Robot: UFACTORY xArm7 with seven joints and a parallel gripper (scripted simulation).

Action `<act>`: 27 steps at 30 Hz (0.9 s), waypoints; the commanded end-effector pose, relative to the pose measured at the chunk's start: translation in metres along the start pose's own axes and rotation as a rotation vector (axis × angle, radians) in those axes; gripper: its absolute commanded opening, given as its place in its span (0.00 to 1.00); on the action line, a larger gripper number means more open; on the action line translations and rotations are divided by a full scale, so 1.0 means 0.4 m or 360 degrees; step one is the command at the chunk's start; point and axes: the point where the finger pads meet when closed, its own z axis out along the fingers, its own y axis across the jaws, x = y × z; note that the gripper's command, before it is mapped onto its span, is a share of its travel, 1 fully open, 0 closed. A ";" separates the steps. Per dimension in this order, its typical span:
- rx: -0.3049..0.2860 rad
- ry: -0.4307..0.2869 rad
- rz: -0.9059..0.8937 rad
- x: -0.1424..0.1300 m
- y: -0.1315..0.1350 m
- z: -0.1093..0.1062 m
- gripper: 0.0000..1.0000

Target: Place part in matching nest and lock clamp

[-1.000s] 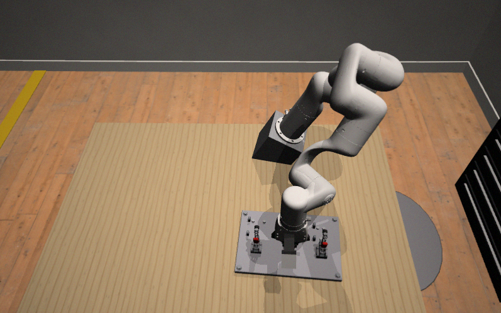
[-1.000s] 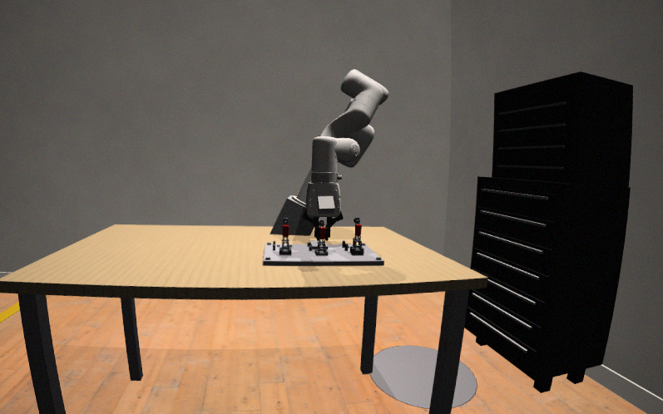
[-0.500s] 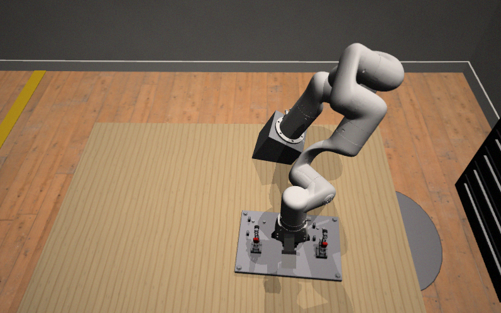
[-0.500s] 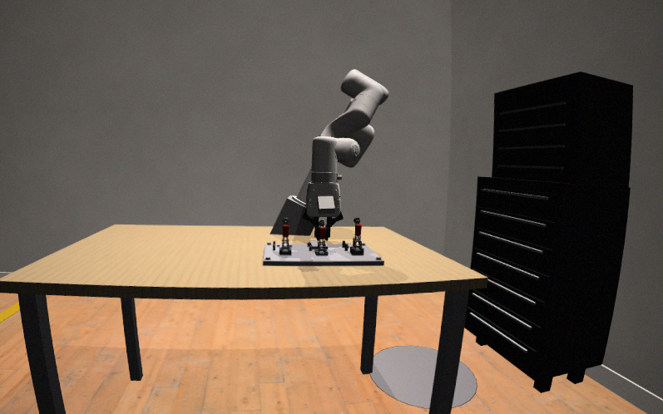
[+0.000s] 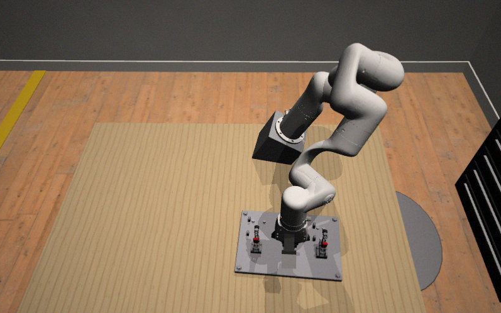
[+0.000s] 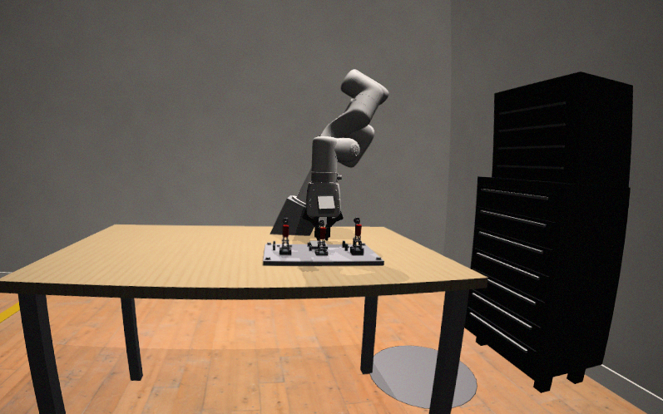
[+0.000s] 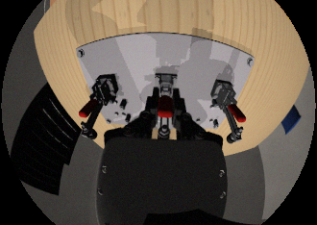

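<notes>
The grey fixture plate (image 5: 268, 268) (image 6: 300, 261) (image 7: 131, 52) lies on the table and carries three toggle clamps with red handle grips. My gripper (image 5: 290, 245) (image 6: 321, 229) (image 7: 165, 95) stands straight over the middle clamp and is shut on that clamp's red handle (image 6: 322, 234) (image 7: 165, 113). The left clamp (image 5: 259, 243) (image 6: 285, 237) and the right clamp (image 5: 319, 246) (image 6: 357, 236) stand free with their handles raised. The arm hides the middle nest in the top view. I cannot make out the part in the top and exterior views. A small blue patch (image 7: 292, 120) shows at the right edge of the wrist view; I cannot tell what it is.
The robot's dark base block (image 5: 279, 141) stands on the table (image 5: 147, 214) (image 6: 169, 267) behind the plate. A black drawer cabinet (image 5: 497, 202) (image 6: 555, 221) stands on the floor to the right of the table.
</notes>
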 end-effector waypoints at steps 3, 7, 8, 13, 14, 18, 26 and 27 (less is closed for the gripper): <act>-0.0002 0.0007 0.0001 0.004 0.002 -0.004 0.00; -0.0002 0.0007 0.0001 0.005 0.002 -0.004 0.00; -0.0002 0.0007 0.0001 0.006 0.002 -0.004 0.00; -0.0002 0.0007 0.0001 0.009 0.002 -0.004 0.00; -0.0002 0.0007 0.0001 0.010 0.002 -0.004 0.00; -0.0002 0.0007 0.0001 0.015 0.002 -0.004 0.00; -0.0002 0.0007 0.0001 0.025 0.002 -0.004 0.00; -0.0002 0.0007 0.0001 0.026 0.002 -0.004 0.00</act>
